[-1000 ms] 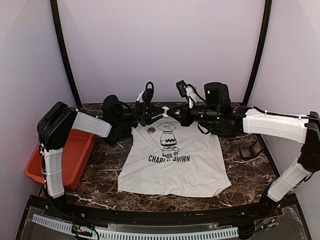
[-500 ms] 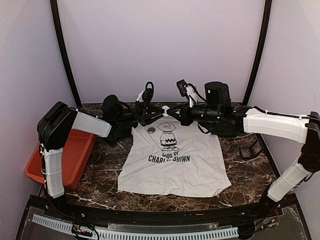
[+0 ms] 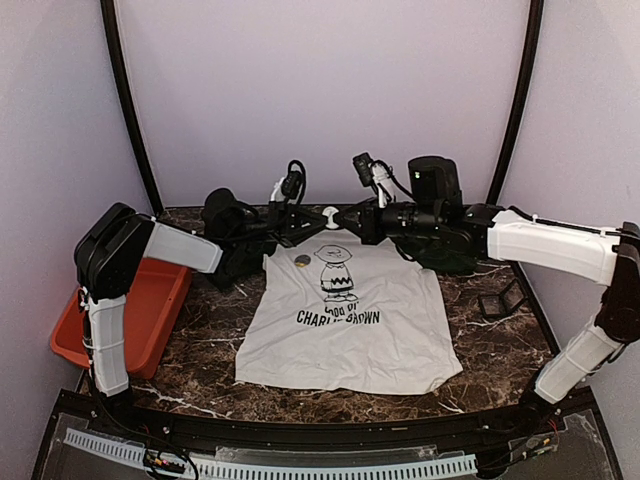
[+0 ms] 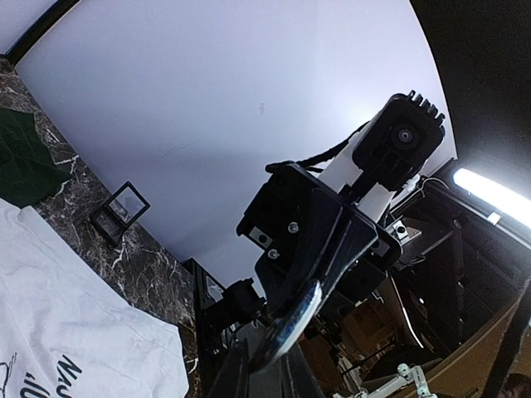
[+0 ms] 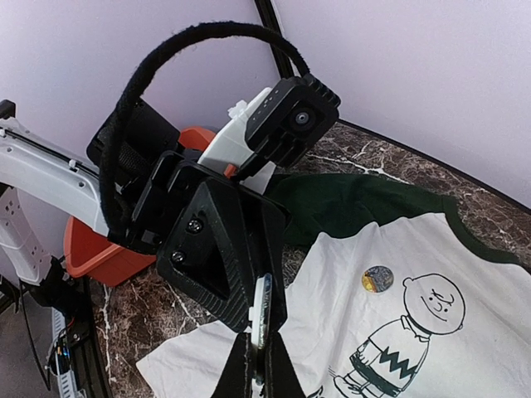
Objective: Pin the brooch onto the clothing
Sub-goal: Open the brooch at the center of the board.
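Note:
The white T-shirt (image 3: 350, 340) with dark green sleeves and a cartoon boy print lies flat on the marble table. It also shows in the right wrist view (image 5: 431, 249) and the left wrist view (image 4: 58, 307). A round dark-and-yellow brooch (image 3: 301, 260) rests on its chest beside the print, also seen from the right wrist (image 5: 377, 279). My left gripper (image 3: 318, 216) and right gripper (image 3: 345, 215) meet tip to tip above the collar. Both are shut on opposite edges of a second, white-backed round brooch (image 3: 330, 213). It is seen edge-on (image 4: 294, 315) (image 5: 262, 307) in the wrist views.
An orange bin (image 3: 150, 310) stands at the table's left edge. A small black frame stand (image 3: 500, 300) sits right of the shirt, also in the left wrist view (image 4: 120, 211). The back wall is close behind the grippers.
Both grippers have risen a little together with the white-backed brooch held between them. The shirt and the brooch lying on it have not moved.

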`<state>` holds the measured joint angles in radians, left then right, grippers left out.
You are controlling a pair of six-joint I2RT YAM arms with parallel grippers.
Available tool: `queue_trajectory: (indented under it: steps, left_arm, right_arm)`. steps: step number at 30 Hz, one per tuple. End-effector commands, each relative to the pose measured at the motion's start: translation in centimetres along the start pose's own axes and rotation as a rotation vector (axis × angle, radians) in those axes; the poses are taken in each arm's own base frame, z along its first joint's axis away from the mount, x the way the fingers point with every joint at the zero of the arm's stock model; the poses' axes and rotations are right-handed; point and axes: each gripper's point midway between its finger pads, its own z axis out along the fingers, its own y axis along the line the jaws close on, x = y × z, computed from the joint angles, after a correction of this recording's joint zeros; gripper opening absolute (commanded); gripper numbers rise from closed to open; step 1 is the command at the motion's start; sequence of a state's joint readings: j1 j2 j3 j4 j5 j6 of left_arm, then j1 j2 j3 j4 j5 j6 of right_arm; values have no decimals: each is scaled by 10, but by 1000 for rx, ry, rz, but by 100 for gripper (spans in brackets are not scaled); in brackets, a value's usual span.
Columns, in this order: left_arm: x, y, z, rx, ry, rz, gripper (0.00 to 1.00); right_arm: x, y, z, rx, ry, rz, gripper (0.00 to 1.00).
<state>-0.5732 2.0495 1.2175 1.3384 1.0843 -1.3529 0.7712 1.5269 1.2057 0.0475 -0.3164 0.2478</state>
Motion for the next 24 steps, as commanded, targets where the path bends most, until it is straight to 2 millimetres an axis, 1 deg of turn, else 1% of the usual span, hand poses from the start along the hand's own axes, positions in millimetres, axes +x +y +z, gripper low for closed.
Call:
queue_trajectory:
  steps: [1, 7, 10, 14, 15, 16, 17, 18, 21, 22, 23, 24]
  left_arm:
    - [-2, -20, 8, 52, 22, 93, 2]
    - [5, -17, 15, 39, 51, 99, 3]
    - [7, -19, 17, 50, 55, 106, 5]
    - [7, -31, 16, 90, 53, 123, 14]
    - [6, -35, 15, 103, 50, 139, 18]
    - [6, -35, 13, 104, 45, 123, 20]
    - [4, -40, 11, 117, 33, 140, 22]
    - [2, -39, 5, 114, 20, 122, 24]
    - [-3, -45, -7, 120, -17, 138, 26]
    - [-4, -43, -12, 108, -26, 136, 29]
    - [-6, -46, -14, 106, -32, 144, 30]
    - [-5, -42, -17, 90, -36, 140, 31]
  right_arm:
    - [-5, 7, 10, -5, -10, -42, 0]
    - [8, -12, 20, 94, 34, -22, 0]
    - [13, -15, 23, 109, 45, -11, 0]
    - [12, -17, 20, 124, 32, -10, 0]
    - [11, -17, 19, 127, 30, -12, 0]
    - [10, -17, 17, 133, 26, -13, 0]
    - [8, -17, 15, 135, 23, -15, 0]
    - [8, -18, 14, 143, 20, -17, 0]
    - [7, -20, 9, 164, 16, -20, 0]
    - [7, -20, 8, 166, 15, -22, 0]
    - [8, -21, 7, 170, 16, -21, 0]
    - [8, -22, 7, 171, 15, -20, 0]
